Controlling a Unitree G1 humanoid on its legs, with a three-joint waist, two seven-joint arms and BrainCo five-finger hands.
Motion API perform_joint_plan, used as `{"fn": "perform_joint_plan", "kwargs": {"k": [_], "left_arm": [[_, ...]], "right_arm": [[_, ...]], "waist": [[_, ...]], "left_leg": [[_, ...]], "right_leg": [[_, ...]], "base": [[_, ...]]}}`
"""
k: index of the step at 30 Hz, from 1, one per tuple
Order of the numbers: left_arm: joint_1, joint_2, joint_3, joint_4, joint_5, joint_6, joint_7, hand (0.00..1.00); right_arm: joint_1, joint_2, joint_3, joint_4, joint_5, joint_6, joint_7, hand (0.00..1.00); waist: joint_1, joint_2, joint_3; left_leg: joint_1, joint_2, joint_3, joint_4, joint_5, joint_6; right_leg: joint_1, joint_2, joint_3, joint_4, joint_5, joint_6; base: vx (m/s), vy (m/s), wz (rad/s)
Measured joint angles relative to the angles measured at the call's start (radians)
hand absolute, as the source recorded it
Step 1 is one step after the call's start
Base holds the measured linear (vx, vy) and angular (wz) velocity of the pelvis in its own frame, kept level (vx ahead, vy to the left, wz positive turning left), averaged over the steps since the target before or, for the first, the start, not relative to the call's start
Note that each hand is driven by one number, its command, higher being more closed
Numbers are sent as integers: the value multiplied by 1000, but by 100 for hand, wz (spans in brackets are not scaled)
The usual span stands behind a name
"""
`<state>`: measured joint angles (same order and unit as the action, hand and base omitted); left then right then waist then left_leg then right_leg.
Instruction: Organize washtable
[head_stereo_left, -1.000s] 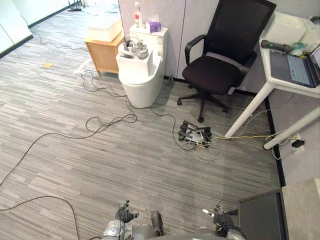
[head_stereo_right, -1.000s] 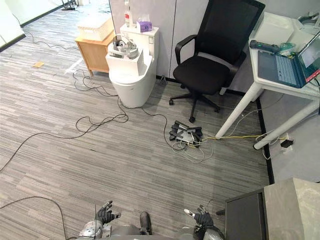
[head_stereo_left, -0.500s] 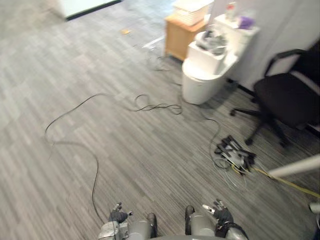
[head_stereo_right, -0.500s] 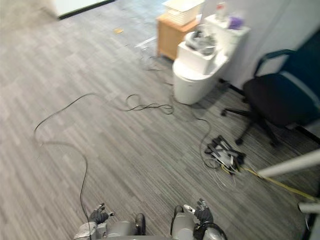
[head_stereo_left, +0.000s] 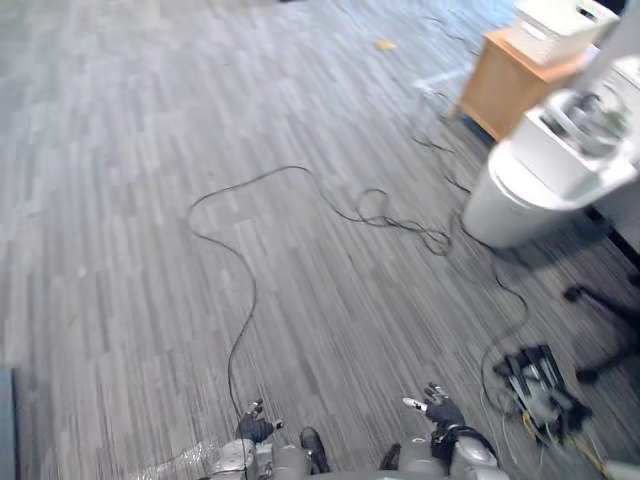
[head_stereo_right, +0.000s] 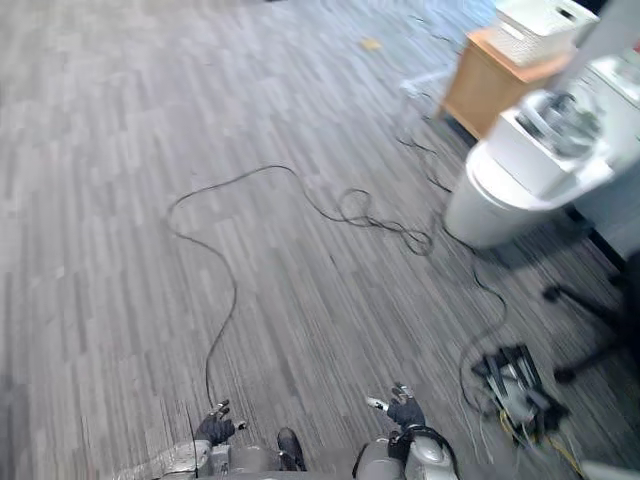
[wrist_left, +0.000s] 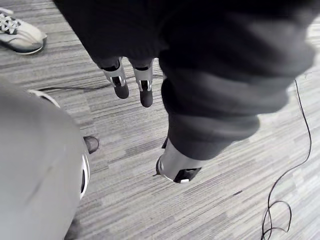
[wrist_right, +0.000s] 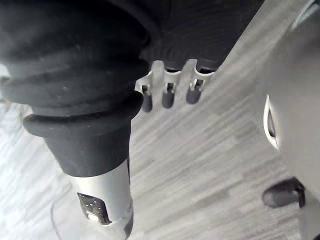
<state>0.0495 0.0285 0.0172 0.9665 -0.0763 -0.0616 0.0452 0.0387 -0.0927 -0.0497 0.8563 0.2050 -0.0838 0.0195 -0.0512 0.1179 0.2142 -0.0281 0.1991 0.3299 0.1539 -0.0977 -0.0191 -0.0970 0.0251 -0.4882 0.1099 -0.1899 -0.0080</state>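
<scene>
- Left robot hand (head_stereo_left: 255, 428), bottom left of centre: fingers (wrist_left: 145, 90) relaxed, holding nothing, above the floor (head_stereo_left: 150, 250).
- Right robot hand (head_stereo_left: 442, 413), bottom right of centre: released, empty.

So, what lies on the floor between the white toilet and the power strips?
A thin black cable on bare grey floor, seen in the left eye view.

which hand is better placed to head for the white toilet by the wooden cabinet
Right, slightly. The white toilet and wooden cabinet sit to the robot's right, nearer the right hand; the left hand hangs on the far side. Both hands are open, empty and far from it.
</scene>
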Motion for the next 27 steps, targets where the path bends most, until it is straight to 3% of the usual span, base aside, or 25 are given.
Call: {"fn": "perform_joint_plan", "kwargs": {"k": [1, 2, 3, 4, 8, 18, 22, 27], "left_arm": [[1, 17, 2, 12, 7, 2, -1, 0], [11, 39, 16, 12, 19, 3, -4, 0], [13, 45, 23, 15, 20, 0, -3, 0], [24, 14, 57, 17, 21, 0, 2, 0], [38, 6, 77, 30, 20, 7, 2, 0], [47, 7, 94, 44, 19, 8, 2, 0], [46, 10, 94, 43, 19, 8, 1, 0], [45, 10, 94, 44, 19, 7, 1, 0]], "right_arm": [[3, 21, 1, 1, -5, 0, -1, 0], [27, 44, 1, 2, -13, 0, -3, 0], [38, 49, 5, 11, -16, 2, -3, 0], [14, 33, 8, 56, -20, 15, -8, 0], [-5, 22, 6, 69, -32, 18, -17, 0], [4, 35, 6, 74, -59, 19, -17, 0], [3, 44, 6, 89, -59, 19, -16, 0], [-2, 45, 7, 106, -73, 19, -14, 0]], "waist": [[1, -49, -5], [-3, -126, -1], [-7, -144, -14], [16, -110, -25], [10, -76, -26], [16, -93, -48], [35, -102, -57], [38, -105, -60]], "left_leg": [[22, -30, 18, -15, 12, -21], [72, -93, 30, -25, -21, -63], [100, -108, 32, -27, -62, -67], [108, -72, 60, -31, -90, -64], [123, -66, 57, -59, -91, -67], [202, -103, 29, -84, -89, -66], [206, -114, 27, -83, -89, -65], [216, -116, 7, -83, -89, -65]], "right_leg": [[8, 14, 7, -212, 150, 0], [-14, -56, 28, -209, 443, -17], [1, -72, 0, -175, 357, -85], [6, -48, 11, -173, 338, -63], [27, -31, 3, -202, 328, -49], [108, -67, -20, -206, 332, -24], [114, -79, -21, -206, 336, -18], [131, -82, -35, -206, 336, -16]], "base": [[298, -148, 111], [258, -139, 110], [275, -92, 65], [163, -22, 18], [101, 126, 4], [-3, 248, 11], [-20, 155, 3], [-32, 82, 10]]}}
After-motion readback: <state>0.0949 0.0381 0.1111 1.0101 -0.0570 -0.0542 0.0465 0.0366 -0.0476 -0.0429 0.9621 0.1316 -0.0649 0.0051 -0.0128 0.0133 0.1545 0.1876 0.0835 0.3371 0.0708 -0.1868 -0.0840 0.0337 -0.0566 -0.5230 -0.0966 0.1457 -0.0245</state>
